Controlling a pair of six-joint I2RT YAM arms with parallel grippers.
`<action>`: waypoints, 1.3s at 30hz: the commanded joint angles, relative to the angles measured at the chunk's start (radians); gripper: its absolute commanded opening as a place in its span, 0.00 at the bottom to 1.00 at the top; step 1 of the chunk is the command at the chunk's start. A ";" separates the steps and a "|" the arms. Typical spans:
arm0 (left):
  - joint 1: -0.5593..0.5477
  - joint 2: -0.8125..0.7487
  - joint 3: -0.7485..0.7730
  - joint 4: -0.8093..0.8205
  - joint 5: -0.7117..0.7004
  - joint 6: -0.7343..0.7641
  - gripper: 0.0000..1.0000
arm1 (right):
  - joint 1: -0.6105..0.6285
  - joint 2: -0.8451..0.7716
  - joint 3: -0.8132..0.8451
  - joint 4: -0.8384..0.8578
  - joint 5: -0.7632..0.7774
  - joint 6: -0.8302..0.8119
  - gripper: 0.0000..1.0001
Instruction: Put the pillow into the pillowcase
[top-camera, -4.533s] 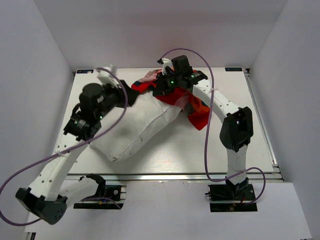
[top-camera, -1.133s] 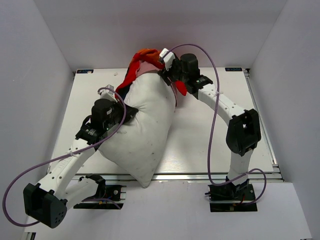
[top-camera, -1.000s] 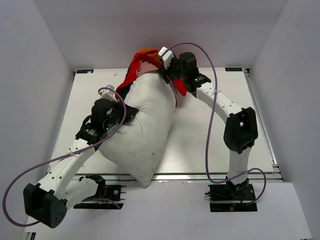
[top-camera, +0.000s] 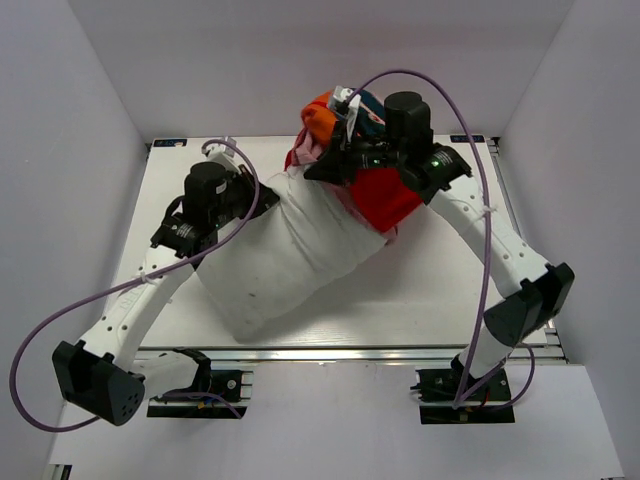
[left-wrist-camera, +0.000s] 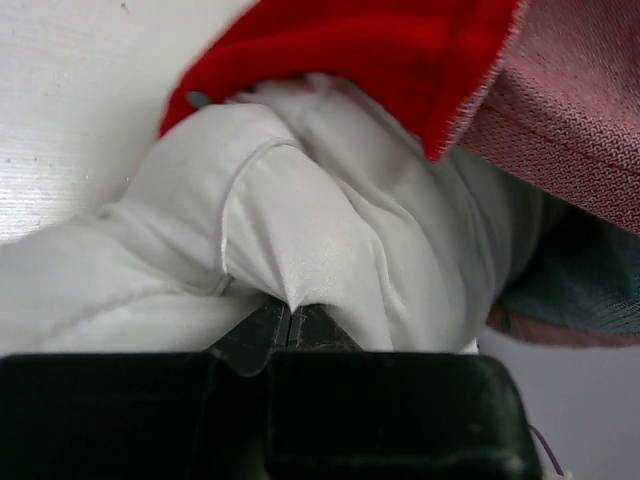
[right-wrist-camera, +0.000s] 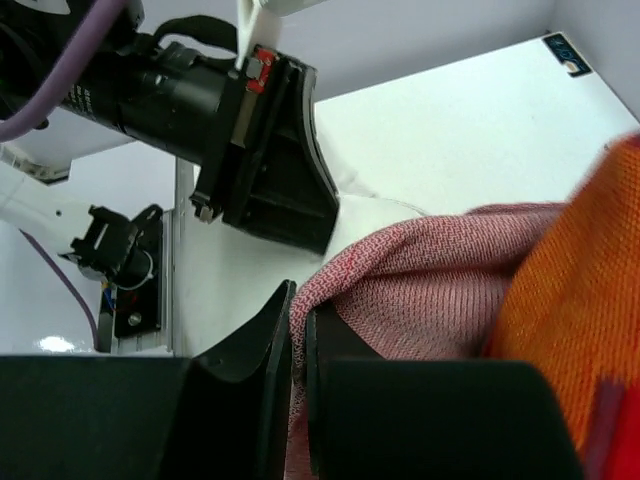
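**Q:** Where is the pillow (top-camera: 290, 265)?
**A:** It is held up diagonally over the tabletop (top-camera: 440, 300). Near end points toward the L arm's base, far end toward the back edge. Most of it is bare white.

**Q:** And the pillowcase (top-camera: 385, 195)?
**A:** Bunched at the pillow's far end. The red printed side drapes over that end, w/ an orange wad lifted above it. The faded pink reverse shows in both wrist views, so the mouth is prob. turned back.

**Q:** What does the case hold, as a container?
**A:** Little: at most the pillow's far end. How deep it goes can't be told, since cloth hides the overlap.

**Q:** The left fingers (left-wrist-camera: 262, 335)?
**A:** Clenched on a fold of white pillow fabric, just under the red hem. Likely purpose: to pin the pillow so it doesn't slide along w/ the case.

**Q:** The right fingers (right-wrist-camera: 262, 335)?
**A:** Pressed together on the pink-knit edge of the pillowcase. The cloth is thin, so there is almost no gap. They are held up off the tabletop, prob. to keep the mouth raised and draw it down the pillow toward the near end.

**Q:** What stage is this?
**A:** Early, by my reading, since approx. the whole pillow body is not yet sleeved.

**Q:** Any risks?
**A:** The thin hem may slip from the pinch. The puffy corners may also snag the mouth.
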 joint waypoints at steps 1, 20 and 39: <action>0.003 -0.081 0.083 0.132 0.027 0.013 0.00 | 0.040 -0.116 -0.042 -0.014 -0.007 0.099 0.00; 0.002 -0.109 -0.236 0.350 0.205 -0.091 0.00 | 0.030 -0.084 -0.215 -0.119 0.113 -0.011 0.00; 0.002 -0.146 -0.201 0.371 0.213 -0.067 0.00 | -0.133 0.189 0.255 -0.079 0.246 0.164 0.00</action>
